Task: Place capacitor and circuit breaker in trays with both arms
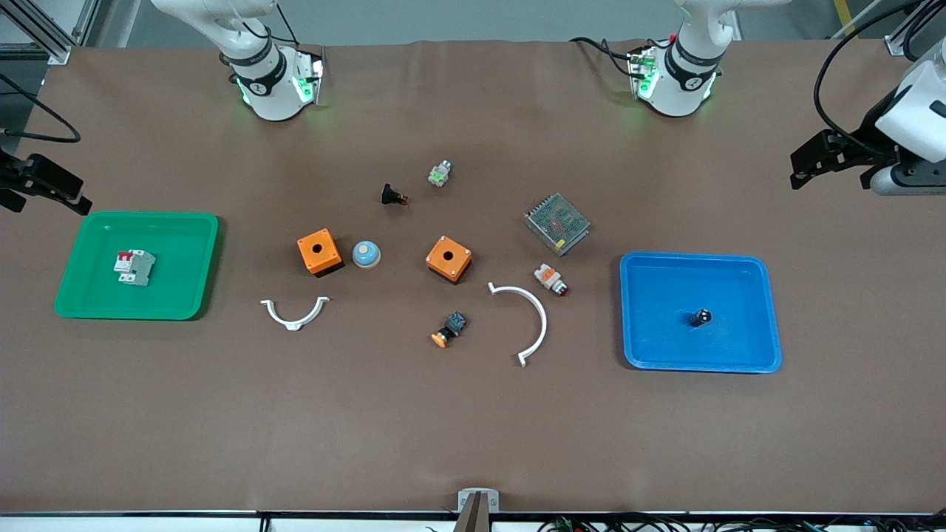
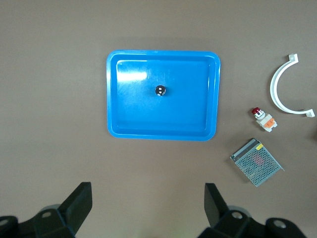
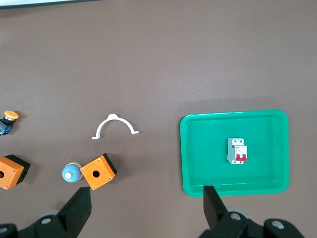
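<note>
The capacitor [image 1: 701, 318] stands in the blue tray [image 1: 739, 273] toward the left arm's end of the table; it also shows in the left wrist view [image 2: 161, 90]. The circuit breaker [image 1: 134, 267] lies in the green tray [image 1: 96, 295] toward the right arm's end; it also shows in the right wrist view [image 3: 237, 150]. My left gripper [image 2: 146, 193] is open and empty, high up past the blue tray's end of the table [image 1: 813, 162]. My right gripper [image 3: 146, 196] [image 1: 41, 188] is open and empty, high up beside the green tray.
Between the trays lie two orange boxes [image 1: 319, 251] [image 1: 448, 258], a blue dome [image 1: 366, 254], two white curved brackets [image 1: 294, 314] [image 1: 528, 321], a metal mesh box [image 1: 556, 223], and several push-buttons [image 1: 394, 196] [image 1: 449, 329] [image 1: 551, 279] [image 1: 440, 174].
</note>
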`<state>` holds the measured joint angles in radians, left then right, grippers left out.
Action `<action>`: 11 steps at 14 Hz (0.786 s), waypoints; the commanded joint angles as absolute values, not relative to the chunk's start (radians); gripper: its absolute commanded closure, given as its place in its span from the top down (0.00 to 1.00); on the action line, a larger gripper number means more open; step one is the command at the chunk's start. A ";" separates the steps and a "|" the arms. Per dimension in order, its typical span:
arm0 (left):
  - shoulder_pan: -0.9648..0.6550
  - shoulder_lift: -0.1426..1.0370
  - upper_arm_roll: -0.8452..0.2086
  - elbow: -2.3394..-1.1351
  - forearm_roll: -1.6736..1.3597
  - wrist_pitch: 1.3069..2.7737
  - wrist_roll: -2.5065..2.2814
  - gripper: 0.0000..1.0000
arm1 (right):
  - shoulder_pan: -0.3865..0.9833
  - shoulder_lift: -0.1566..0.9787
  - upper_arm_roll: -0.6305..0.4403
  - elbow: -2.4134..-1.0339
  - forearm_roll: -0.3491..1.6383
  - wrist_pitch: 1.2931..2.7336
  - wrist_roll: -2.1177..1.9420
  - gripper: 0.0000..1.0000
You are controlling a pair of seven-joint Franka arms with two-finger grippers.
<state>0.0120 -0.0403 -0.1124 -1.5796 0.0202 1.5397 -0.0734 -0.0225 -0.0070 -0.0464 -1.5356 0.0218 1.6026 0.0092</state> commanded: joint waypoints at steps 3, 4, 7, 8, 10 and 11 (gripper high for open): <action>0.005 -0.052 -0.112 -1.600 0.020 1.548 -0.080 1.00 | -0.028 0.009 -0.046 -1.506 0.023 1.589 0.018 1.00; 0.005 -0.052 -0.113 -1.598 0.020 1.548 -0.078 1.00 | -0.028 0.009 -0.046 -1.506 0.023 1.591 0.018 1.00; 0.000 -0.048 -0.112 -1.586 0.021 1.548 -0.078 1.00 | -0.028 0.009 -0.046 -1.506 0.020 1.597 0.018 1.00; 0.000 -0.040 -0.113 -1.585 0.021 1.548 -0.080 1.00 | -0.028 0.011 -0.046 -1.506 0.018 1.597 0.017 1.00; 0.003 -0.037 -0.114 -1.579 0.017 1.548 -0.080 1.00 | -0.029 0.015 -0.046 -1.506 0.018 1.597 0.018 1.00; 0.000 -0.035 -0.114 -1.571 0.020 1.546 -0.078 1.00 | -0.029 0.018 -0.046 -1.506 0.018 1.597 0.018 1.00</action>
